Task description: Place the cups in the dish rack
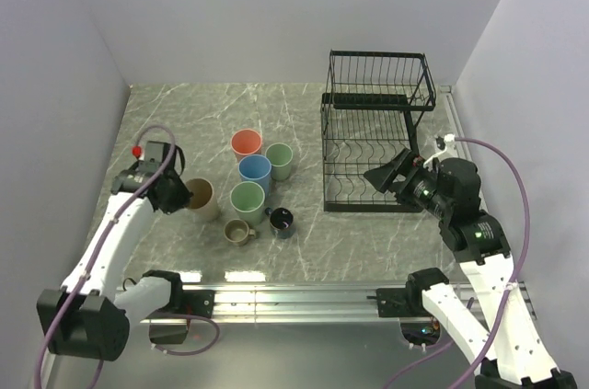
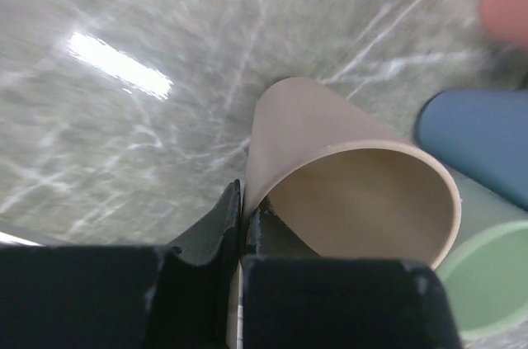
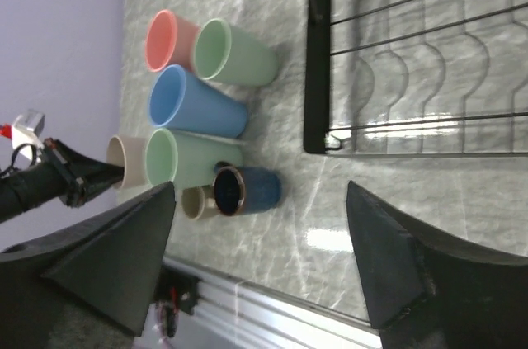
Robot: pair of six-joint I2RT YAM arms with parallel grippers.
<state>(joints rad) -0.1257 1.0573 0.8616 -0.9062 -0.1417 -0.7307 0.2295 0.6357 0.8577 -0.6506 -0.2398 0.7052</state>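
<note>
Left hand [image 2: 245, 221] looks pinched onto the rim of the beige cup [image 2: 330, 143], blurry view though. Right hand [image 1: 388, 170] hangs wide open and empty by the dish rack [image 1: 368, 131].

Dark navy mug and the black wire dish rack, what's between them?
Nothing: only bare grey marble tabletop separates the dark navy handled mug from the black wire dish rack, clearest in the top external view.

Your grey marbled table [image 1: 184, 122] carries a black wire dish rack [image 1: 324, 159] near its far right corner. Left of centre cluster a salmon-pink matte tumbler [image 1: 246, 143], a blue tumbler [image 1: 255, 171], a farther pale green tumbler [image 1: 279, 160], a nearer pale green tumbler [image 1: 248, 197] and a tilted beige tumbler [image 1: 201, 198]. An olive-tan handled mug [image 1: 239, 232] and a dark navy handled mug [image 1: 281, 221] sit nearest the front edge.
</note>
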